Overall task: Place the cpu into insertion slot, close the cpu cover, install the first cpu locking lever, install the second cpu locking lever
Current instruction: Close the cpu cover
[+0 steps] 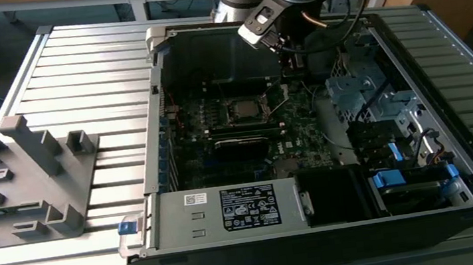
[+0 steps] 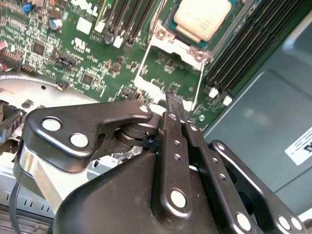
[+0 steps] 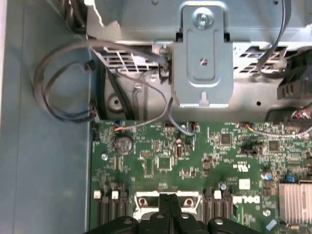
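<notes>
The cpu [image 2: 202, 17], a pale square chip, lies in the insertion slot [image 1: 246, 108] near the middle of the green motherboard [image 3: 161, 163]. The cpu cover [image 2: 183, 45] stands open beside it as a silvery frame. Its thin sides [image 2: 199, 83] run out from the slot's corners over the board; I cannot tell whether the locking levers are latched. My gripper [image 2: 174, 100] hangs above the board just off the slot's edge, fingers pressed together with nothing between them. In the first wrist view its black fingertips [image 3: 170, 207] overlap the slot's screwed bracket. In the exterior view the gripper [image 1: 291, 56] is behind the slot.
The motherboard sits in an open computer case [image 1: 156, 175] on a slatted metal table [image 1: 78, 70]. A labelled power-supply box [image 1: 245, 208] fills the case's near side. Drive bays and cables [image 1: 377, 110] crowd the exterior view's right. A grey fixture [image 1: 27, 176] stands at its left.
</notes>
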`<control>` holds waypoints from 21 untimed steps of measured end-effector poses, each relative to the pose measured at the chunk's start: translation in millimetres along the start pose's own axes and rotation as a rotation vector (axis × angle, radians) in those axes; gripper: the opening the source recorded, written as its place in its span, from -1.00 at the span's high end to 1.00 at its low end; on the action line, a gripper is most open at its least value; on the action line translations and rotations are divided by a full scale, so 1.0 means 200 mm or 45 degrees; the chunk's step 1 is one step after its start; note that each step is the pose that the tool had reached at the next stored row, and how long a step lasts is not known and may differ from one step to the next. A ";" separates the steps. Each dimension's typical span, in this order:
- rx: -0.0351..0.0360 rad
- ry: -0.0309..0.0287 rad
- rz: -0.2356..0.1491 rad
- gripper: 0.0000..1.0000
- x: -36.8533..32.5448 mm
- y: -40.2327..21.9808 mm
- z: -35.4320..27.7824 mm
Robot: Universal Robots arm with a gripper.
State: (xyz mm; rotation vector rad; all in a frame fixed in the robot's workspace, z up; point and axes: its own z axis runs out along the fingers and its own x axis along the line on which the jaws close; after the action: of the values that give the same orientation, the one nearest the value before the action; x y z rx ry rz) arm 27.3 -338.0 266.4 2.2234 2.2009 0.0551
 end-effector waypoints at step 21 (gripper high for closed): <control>0.0001 0.0000 0.000 0.79 0.001 0.112 0.024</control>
State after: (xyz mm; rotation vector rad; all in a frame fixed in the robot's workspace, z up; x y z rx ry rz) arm 49.8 -338.0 262.4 2.2235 2.2009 0.0550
